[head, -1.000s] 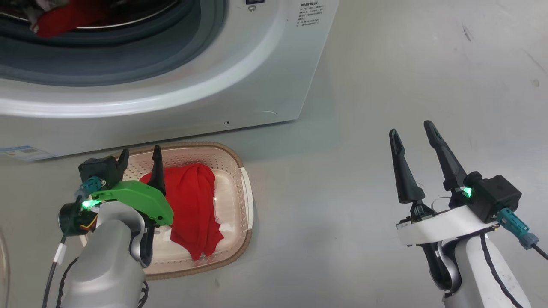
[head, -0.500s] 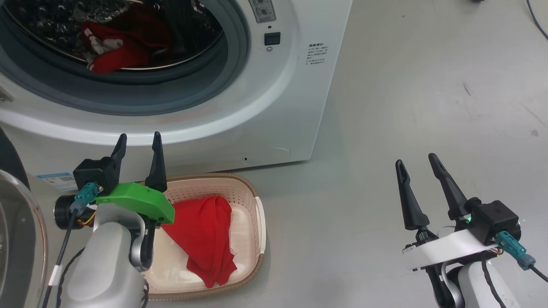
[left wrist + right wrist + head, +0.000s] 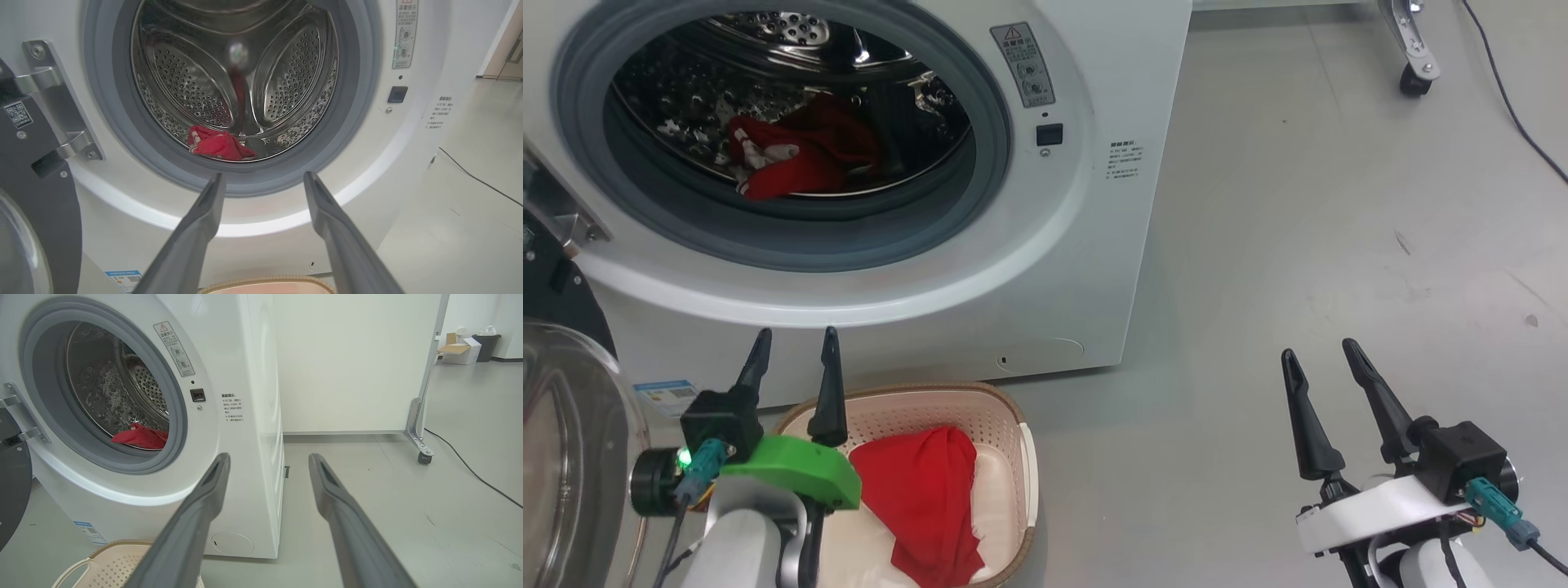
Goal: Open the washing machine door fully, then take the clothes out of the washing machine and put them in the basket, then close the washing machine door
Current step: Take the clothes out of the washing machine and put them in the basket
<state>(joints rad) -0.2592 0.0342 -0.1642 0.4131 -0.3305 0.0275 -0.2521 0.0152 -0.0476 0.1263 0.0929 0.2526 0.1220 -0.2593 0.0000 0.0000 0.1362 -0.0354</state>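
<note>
The white washing machine [image 3: 1094,245] stands with its door [image 3: 572,457] swung wide to the left, glass bowl and black rim at the head view's left edge. A red garment with white trim [image 3: 784,159] lies on the drum floor [image 3: 218,145] [image 3: 141,437]. Another red garment [image 3: 927,498] lies in the cream basket [image 3: 1013,425] on the floor before the washer. My left gripper [image 3: 792,347] is open and empty, above the basket's far left corner, pointing at the drum [image 3: 261,179]. My right gripper [image 3: 1319,359] is open and empty over the floor to the right [image 3: 269,459].
Grey floor stretches to the right of the washer. A white partition on a castor foot [image 3: 421,451] stands behind, with a black cable [image 3: 1511,122] trailing across the floor. The door's metal hinge [image 3: 61,102] juts from the washer's left side.
The head camera has tilted up, bringing the whole drum opening into view. My left gripper has risen from inside the basket, leaving the red garment there. The right gripper stays open.
</note>
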